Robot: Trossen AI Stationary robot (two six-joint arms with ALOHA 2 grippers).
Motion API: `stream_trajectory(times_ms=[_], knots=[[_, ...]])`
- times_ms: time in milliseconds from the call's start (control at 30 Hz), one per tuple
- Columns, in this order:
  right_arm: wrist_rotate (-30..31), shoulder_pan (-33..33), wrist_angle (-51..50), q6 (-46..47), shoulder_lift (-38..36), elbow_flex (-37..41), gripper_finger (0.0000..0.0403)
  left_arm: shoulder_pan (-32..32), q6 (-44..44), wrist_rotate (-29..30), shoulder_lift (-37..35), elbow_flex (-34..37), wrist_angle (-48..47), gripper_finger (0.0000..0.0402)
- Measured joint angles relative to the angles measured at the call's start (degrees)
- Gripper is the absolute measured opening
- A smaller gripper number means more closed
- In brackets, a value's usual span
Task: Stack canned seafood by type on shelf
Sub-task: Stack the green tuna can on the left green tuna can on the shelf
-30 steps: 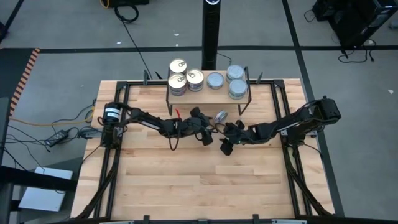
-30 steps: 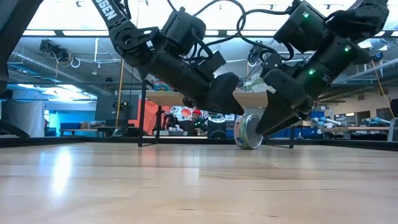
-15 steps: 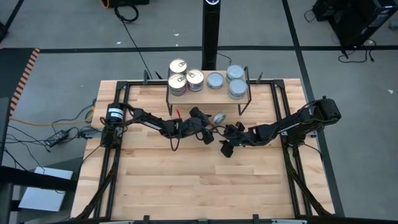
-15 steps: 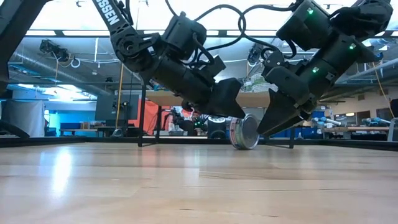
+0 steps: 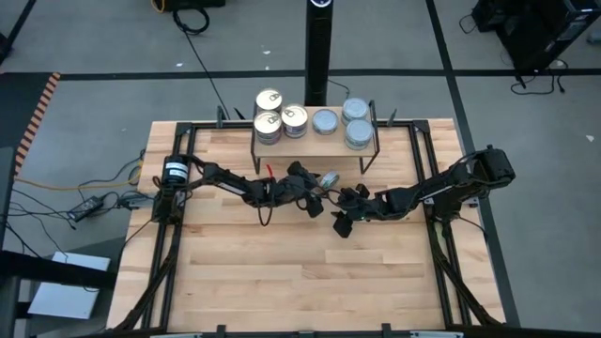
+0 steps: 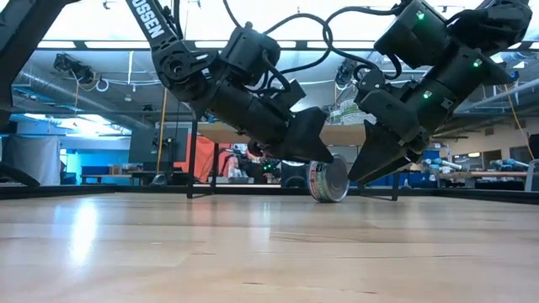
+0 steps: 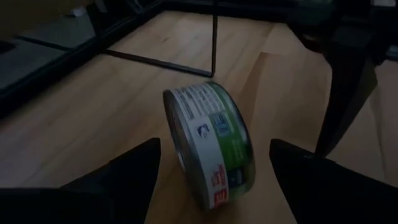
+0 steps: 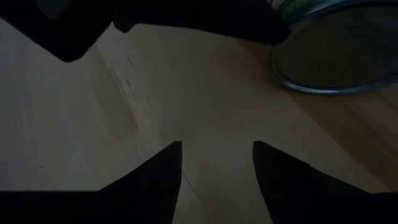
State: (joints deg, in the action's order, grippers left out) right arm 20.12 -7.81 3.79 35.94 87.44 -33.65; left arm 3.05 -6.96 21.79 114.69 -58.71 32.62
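Since earlier frame, tin [image 6: 328,181] had rolled slightly toward left gripper [image 6: 313,153], left arm lowered over it.

- Left gripper [image 7: 214,180]: fingers spread wide, holding nothing, straddled tin [image 7: 211,143].
- Tin stood on edge on table [image 5: 282,272], just before shelf [image 5: 315,141], flat faces toward each finger.
- Right gripper [image 6: 364,172]: partly open, empty, just beside tin's other side.
- Left nearer; judged closing squeezes the faces.
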Motion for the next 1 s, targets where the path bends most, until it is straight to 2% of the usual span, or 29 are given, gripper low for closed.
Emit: stream_trajectory(times_ms=[200, 333, 433, 733, 1000], knots=[[0.0, 0.0, 0.2, -0.1, 0.0, 0.0, 0.0207, 0.6, 0.0, 0.0, 1.0, -0.5, 0.7, 0.0308], [0.0, -0.1, 0.2, -0.1, 0.0, 0.0, 0.0207, 1.4, -0.2, 0.0, 2.8, -1.7, -0.4, 0.0285], [-0.1, -0.2, 0.2, -0.1, 0.0, 0.0, 0.0206, 1.6, -0.2, 0.1, 3.1, -2.6, -2.3, 0.0249], [0.0, -0.7, 0.4, -0.5, 0.0, 0.0, 0.0206, 1.0, 4.5, 0.3, 3.1, -2.6, -2.2, 0.0103], [-0.8, -4.9, -0.1, 0.3, -0.4, 0.0, 0.0206, -2.3, 11.4, 1.1, -1.4, -2.6, -4.1, 0.0038]])
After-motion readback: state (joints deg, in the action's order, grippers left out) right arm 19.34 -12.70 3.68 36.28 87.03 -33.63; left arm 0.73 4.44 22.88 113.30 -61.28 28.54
